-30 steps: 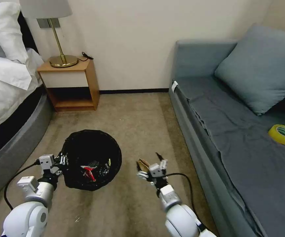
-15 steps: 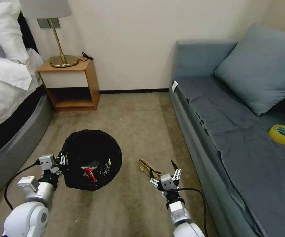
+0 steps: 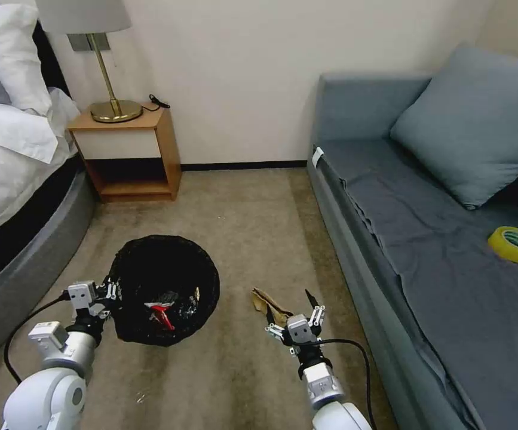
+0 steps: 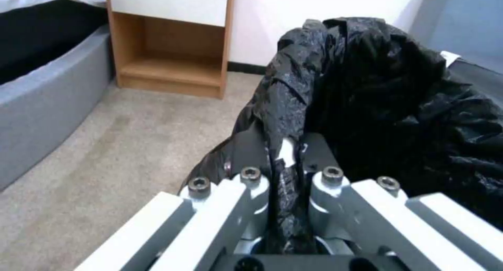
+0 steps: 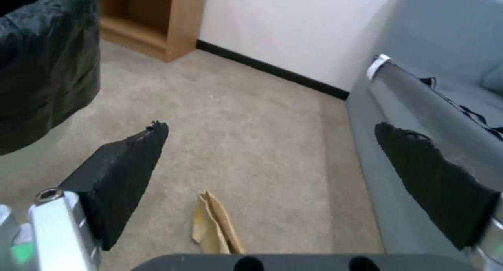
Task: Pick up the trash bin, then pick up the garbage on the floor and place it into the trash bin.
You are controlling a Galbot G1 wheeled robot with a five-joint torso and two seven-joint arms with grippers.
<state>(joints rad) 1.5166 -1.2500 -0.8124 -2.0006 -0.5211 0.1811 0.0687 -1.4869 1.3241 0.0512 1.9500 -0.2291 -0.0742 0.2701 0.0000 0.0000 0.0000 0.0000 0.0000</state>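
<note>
Black mesh trash bin [image 3: 164, 289] is sitting at the robot's eleven o'clock, its bag-lined rim pinched fast by the left gripper [image 3: 108, 294]. One tan crumpled paper [image 3: 266, 303] is lying on the carpet [image 3: 247, 227] at one o'clock, just beyond the right gripper [image 3: 290, 307], whose fingers are gaping wide, arm stretched low and forward.

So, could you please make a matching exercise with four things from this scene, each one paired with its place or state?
Things:
1. trash bin
2. tan paper
3. yellow tape roll
4. right gripper

Places or states:
A. on the sofa
B. open, well above the carpet
C. lying on the carpet
D. rim pinched by the left gripper

Pairs: 1-D, 2-C, 3-A, 4-B
</note>
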